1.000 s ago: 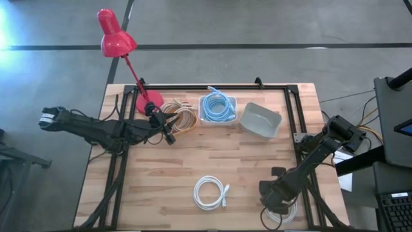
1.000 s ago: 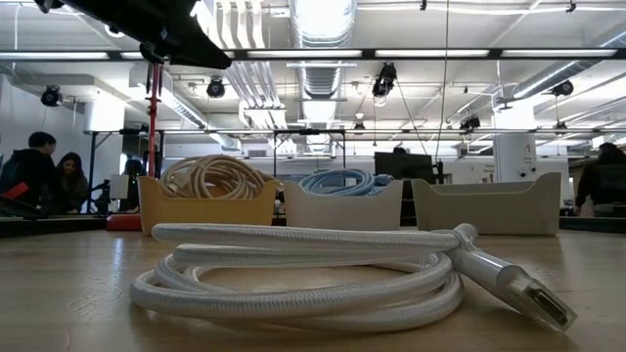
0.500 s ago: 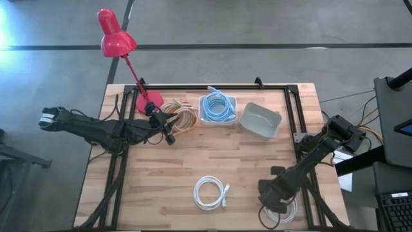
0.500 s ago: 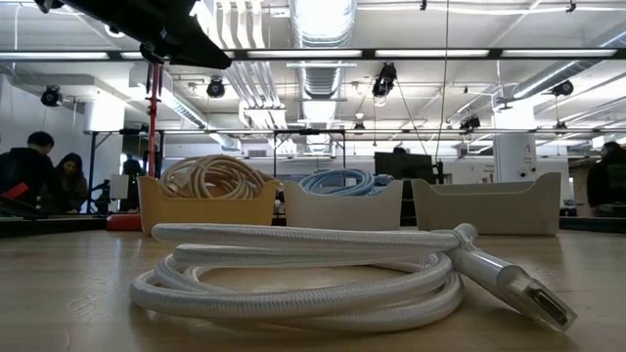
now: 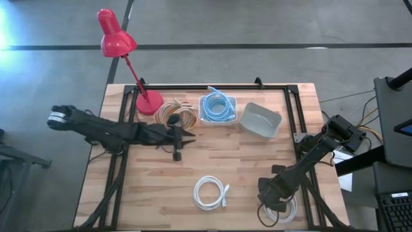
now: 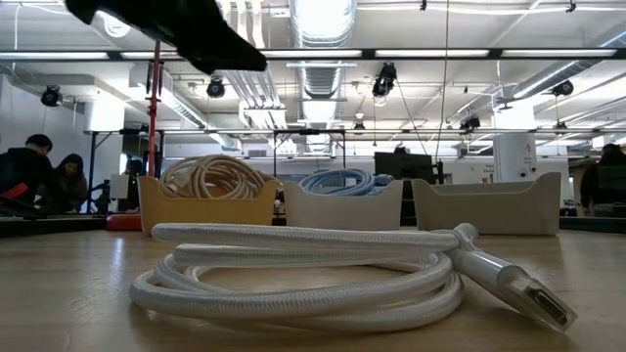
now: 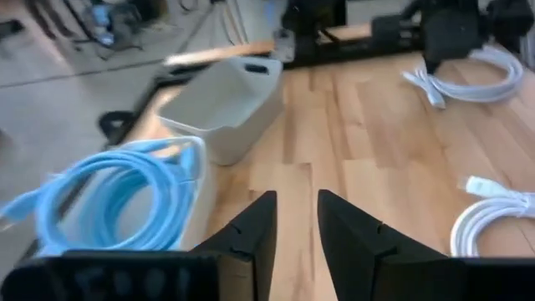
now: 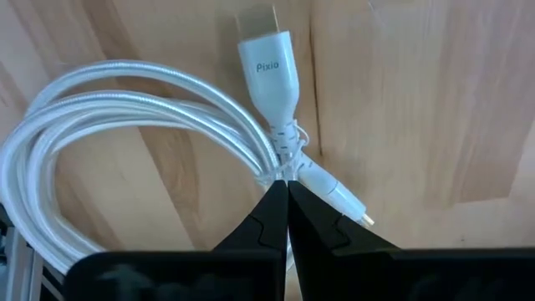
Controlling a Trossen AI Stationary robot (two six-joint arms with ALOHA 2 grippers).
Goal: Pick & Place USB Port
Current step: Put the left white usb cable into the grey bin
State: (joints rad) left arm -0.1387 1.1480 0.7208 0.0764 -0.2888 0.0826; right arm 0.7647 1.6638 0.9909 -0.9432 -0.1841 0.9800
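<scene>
The left end effector (image 5: 187, 136) hangs over the wooden surface (image 5: 161, 174) with its fingers (image 7: 251, 230) slightly apart and nothing between them — just behind it sits the beige cable (image 5: 178, 114) in its bin, with the blue cable (image 5: 217, 106) and the empty grey bin (image 5: 261, 120) off to one side. A white coiled USB cable (image 5: 210, 192) lies ahead of it, well apart. The right end effector (image 5: 273, 201) (fingers pressed together) hovers right over another white cable (image 8: 125, 134) at the surface's near corner.
</scene>
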